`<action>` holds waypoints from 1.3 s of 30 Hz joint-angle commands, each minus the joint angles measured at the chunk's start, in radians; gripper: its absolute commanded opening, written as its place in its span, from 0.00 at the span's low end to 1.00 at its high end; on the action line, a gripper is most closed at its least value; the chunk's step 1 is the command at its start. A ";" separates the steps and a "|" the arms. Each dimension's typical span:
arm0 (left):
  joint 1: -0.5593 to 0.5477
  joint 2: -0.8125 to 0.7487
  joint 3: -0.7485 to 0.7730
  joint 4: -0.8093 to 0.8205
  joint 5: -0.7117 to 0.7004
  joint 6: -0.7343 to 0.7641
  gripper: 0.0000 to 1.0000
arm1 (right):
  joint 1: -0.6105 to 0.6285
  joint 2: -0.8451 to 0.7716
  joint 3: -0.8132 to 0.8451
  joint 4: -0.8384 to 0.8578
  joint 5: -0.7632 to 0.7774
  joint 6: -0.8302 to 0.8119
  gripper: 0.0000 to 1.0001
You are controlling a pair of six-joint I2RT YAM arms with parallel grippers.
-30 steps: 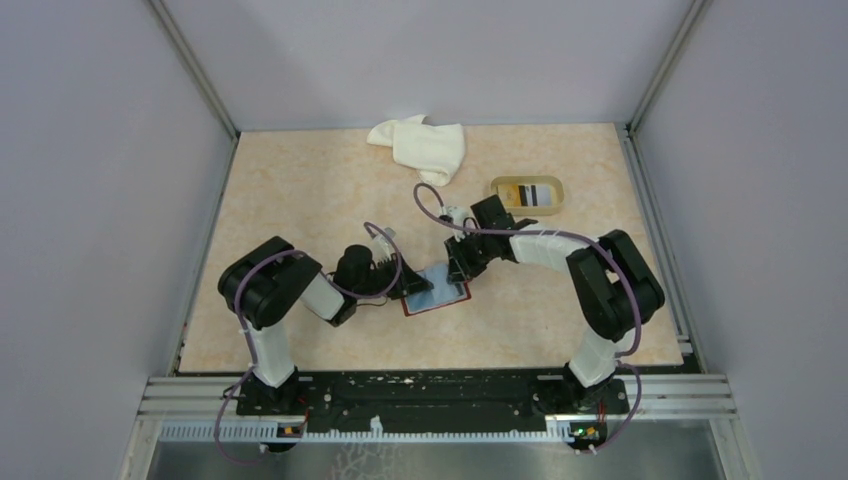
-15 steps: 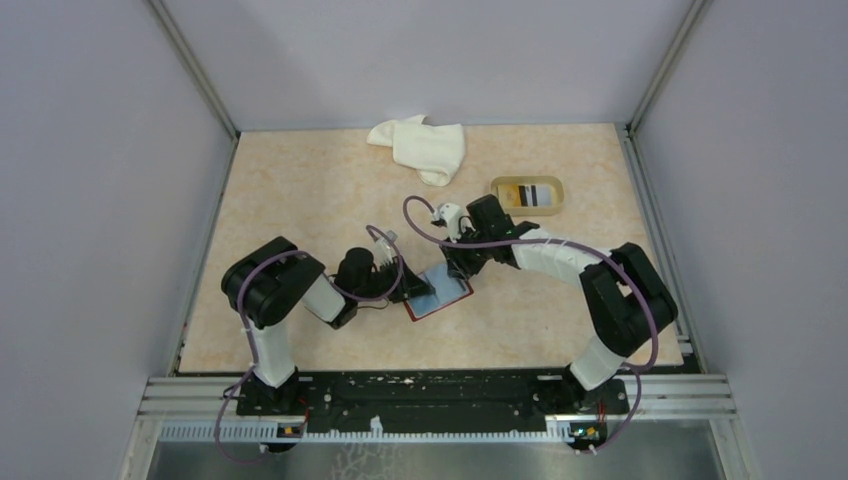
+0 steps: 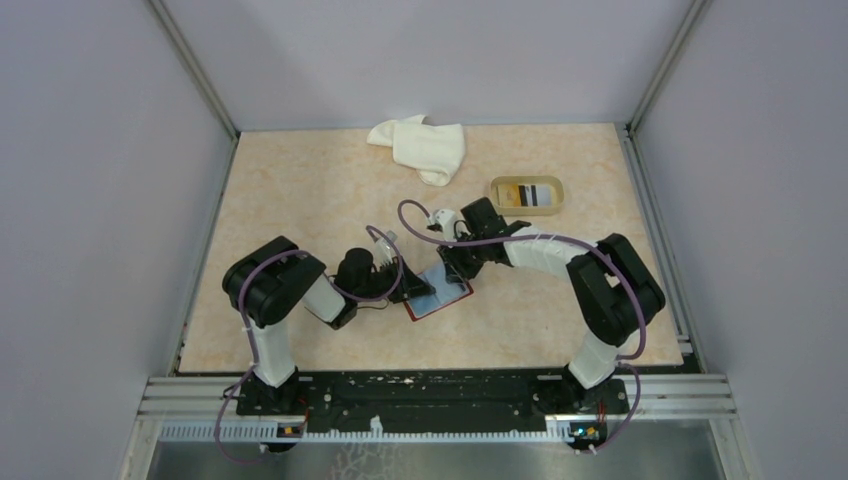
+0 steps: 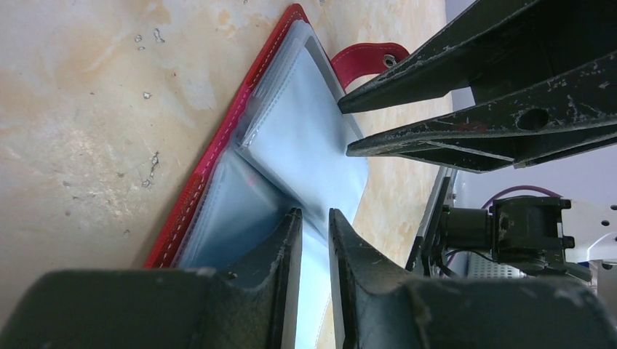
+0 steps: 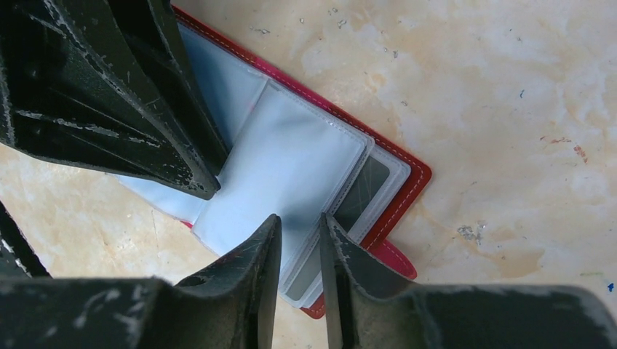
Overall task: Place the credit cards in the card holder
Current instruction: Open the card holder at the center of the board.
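The dark red card holder [image 3: 445, 296] lies open on the table, its clear sleeves [image 5: 298, 160] fanned out and its snap tab [image 4: 364, 58] at the far side. A dark card [image 5: 361, 190] sits inside one sleeve. My left gripper [image 4: 313, 214] is over the holder's middle, jaws close together with a raised sleeve leaf between them. My right gripper [image 5: 300, 218] hovers over the sleeves' outer edge, jaws a narrow gap apart, holding nothing. Another credit card [image 3: 532, 195] lies in the tray.
A beige tray [image 3: 497, 190] stands behind the right gripper at the back right. A white cloth [image 3: 420, 147] is crumpled at the back middle. Both grippers crowd over the holder; the right fingers [image 4: 436, 138] are close above the left ones.
The right arm's elbow swung out and came back, and its gripper turned slightly in place with jaws a little wider. The left gripper and the holder stayed put.
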 commanded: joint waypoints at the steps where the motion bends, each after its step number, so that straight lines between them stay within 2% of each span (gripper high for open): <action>1: -0.008 0.032 -0.017 -0.009 0.013 0.005 0.27 | 0.035 0.017 0.025 -0.021 -0.005 0.009 0.24; 4: -0.009 0.034 -0.018 -0.006 0.014 0.005 0.26 | 0.041 -0.002 0.025 -0.019 0.020 0.003 0.24; 13: -0.008 0.033 -0.018 0.003 0.015 0.001 0.26 | 0.038 0.004 0.027 -0.015 -0.083 0.051 0.24; 18: -0.007 0.031 -0.023 0.003 0.012 0.004 0.26 | 0.033 -0.047 0.026 -0.009 0.029 0.037 0.32; 21: -0.007 0.034 -0.023 0.003 0.008 0.003 0.24 | 0.030 -0.099 0.013 0.004 0.047 0.025 0.34; 29: -0.007 0.036 -0.022 0.003 0.006 -0.001 0.22 | 0.031 -0.064 0.024 -0.026 0.003 0.018 0.27; 39: -0.007 0.037 -0.022 0.010 0.009 -0.002 0.21 | 0.031 0.011 0.040 -0.045 0.031 0.034 0.27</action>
